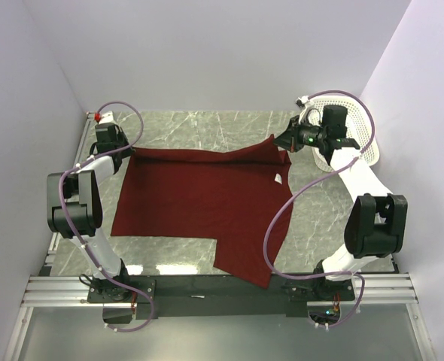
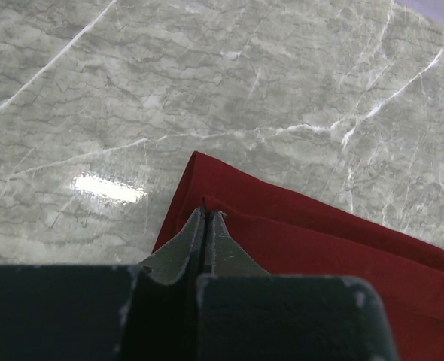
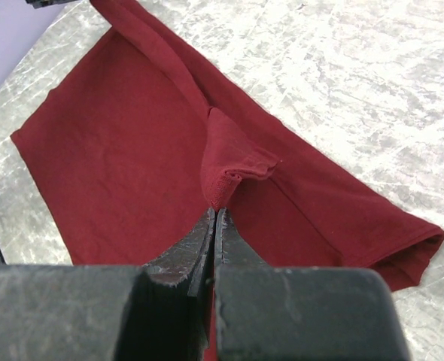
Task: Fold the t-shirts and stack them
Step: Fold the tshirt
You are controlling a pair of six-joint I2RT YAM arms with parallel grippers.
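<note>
The maroon t-shirt (image 1: 199,199) lies spread over the marble table (image 1: 207,124), with a small white neck label (image 1: 278,178) near its right side. One lower corner hangs toward the near edge. My left gripper (image 1: 129,153) is at the shirt's far left corner. In the left wrist view its jaws (image 2: 207,214) are shut on the folded edge of the shirt (image 2: 335,248). My right gripper (image 1: 286,143) holds the far right corner, raised well off the table. The right wrist view shows that gripper (image 3: 216,213) shut on a bunched fold of the shirt (image 3: 124,165).
A white mesh basket (image 1: 357,113) stands at the back right corner, just behind my right arm. Walls close in the table on the left, back and right. Bare marble shows beyond the shirt's far edge.
</note>
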